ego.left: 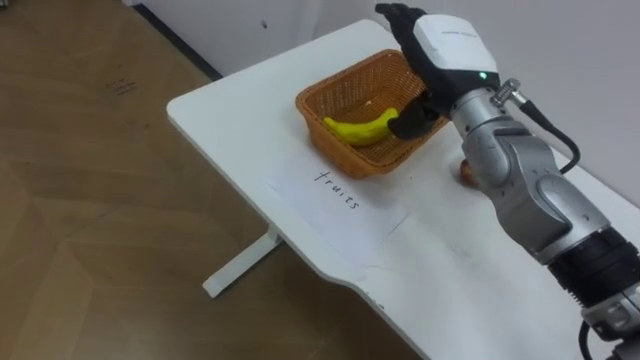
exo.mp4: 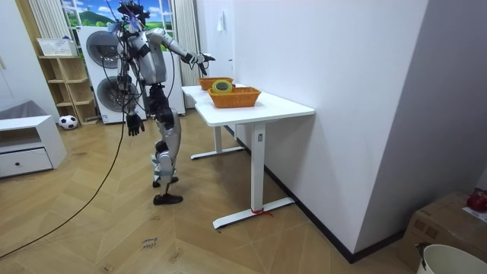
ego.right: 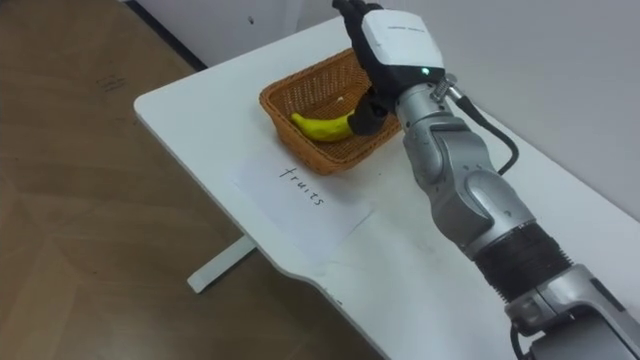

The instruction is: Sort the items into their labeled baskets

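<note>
Banana [ego.left: 360,127] in basket [ego.left: 338,95] near table [ego.left: 230,110] corner, right robot hand [ego.left: 448,48] overhead

Yellow banana [ego.left: 360,128] in wicker basket [ego.left: 336,150]

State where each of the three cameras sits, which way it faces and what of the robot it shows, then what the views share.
Left eye view: on the head, looking down at the table corner, basket and banana; right arm and right hand show.
Right eye view: beside it, same aim, same arm.
Room view: off the table's end, facing the whole standing robot, left hand low.
Shared: table, basket, right hand.
</note>
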You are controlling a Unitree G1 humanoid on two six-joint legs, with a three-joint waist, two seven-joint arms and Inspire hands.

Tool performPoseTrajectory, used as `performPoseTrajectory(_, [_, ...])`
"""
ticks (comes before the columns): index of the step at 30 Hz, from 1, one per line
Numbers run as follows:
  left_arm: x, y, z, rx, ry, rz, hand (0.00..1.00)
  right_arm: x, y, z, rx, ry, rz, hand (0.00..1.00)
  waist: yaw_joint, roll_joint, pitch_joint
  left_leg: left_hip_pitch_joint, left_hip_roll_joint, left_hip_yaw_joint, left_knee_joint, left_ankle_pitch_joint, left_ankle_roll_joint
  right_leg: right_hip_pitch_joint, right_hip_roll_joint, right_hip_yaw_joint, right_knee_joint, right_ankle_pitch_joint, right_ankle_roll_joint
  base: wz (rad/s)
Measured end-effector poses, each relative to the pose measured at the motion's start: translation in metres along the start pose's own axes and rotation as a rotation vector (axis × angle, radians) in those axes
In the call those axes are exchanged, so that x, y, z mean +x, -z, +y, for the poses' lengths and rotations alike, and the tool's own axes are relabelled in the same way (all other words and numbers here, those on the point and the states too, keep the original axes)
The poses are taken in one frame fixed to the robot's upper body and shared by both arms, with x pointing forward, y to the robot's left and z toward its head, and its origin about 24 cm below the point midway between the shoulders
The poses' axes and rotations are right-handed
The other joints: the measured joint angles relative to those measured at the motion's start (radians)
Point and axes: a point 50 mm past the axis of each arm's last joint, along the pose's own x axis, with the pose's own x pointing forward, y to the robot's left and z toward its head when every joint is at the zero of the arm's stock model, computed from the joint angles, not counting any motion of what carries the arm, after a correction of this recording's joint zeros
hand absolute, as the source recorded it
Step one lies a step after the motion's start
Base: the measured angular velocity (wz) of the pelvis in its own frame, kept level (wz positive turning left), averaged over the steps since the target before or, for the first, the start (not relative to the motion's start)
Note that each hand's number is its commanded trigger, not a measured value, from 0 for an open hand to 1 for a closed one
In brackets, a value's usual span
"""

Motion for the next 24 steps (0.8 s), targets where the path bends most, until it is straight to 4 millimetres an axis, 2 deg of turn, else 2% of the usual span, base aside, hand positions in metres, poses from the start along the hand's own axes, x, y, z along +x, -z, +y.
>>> performPoseTrajectory(19, [0.0008, -0.0069, -0.0002, -0.003, 0.005, -0.019, 0.00, 0.0001, 0.0013, 0.0027, 0.050, -0.017, -0.003, 0.00, -0.009, 0.000, 0.0020, -0.003, -0.001, -0.003, 0.000, 0.000, 0.000, -0.001, -0.001, 0.001, 0.001, 0.000, 0.000, 0.00])
performPoseTrajectory(24, [0.0006, -0.0084, -0.0030, -0.005, 0.005, -0.023, 0.00, 0.0003, 0.0076, 0.0051, 0.081, -0.030, 0.027, 0.00, -0.021, 0.008, 0.0082, -0.007, 0.000, 0.003, 0.001, 0.000, 0.001, -0.007, -0.001, 0.006, 0.001, 0.000, 0.000, -0.03])
